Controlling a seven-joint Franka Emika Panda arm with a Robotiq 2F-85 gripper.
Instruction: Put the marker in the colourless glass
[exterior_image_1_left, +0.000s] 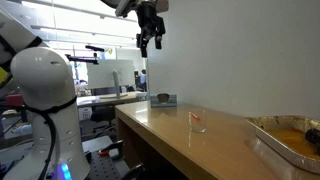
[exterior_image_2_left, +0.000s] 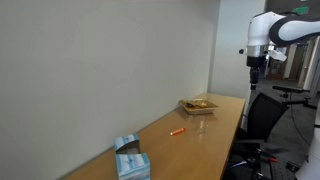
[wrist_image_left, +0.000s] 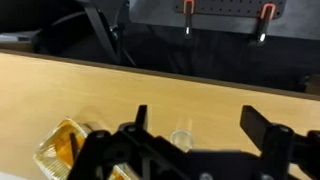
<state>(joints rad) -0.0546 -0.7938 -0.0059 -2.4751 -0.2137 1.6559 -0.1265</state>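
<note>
The marker is a thin orange-red stick lying flat on the wooden table. The colourless glass stands upright mid-table, with a red glint beside it. The glass also shows faintly in the wrist view, below and between my fingers. The marker is out of the wrist view. My gripper hangs high above the table, open and empty. It also shows in an exterior view and in the wrist view.
A metal tray with yellowish contents sits at one end of the table, in both exterior views and in the wrist view. A blue-grey box stands at the opposite end. A white wall runs along the table's far side.
</note>
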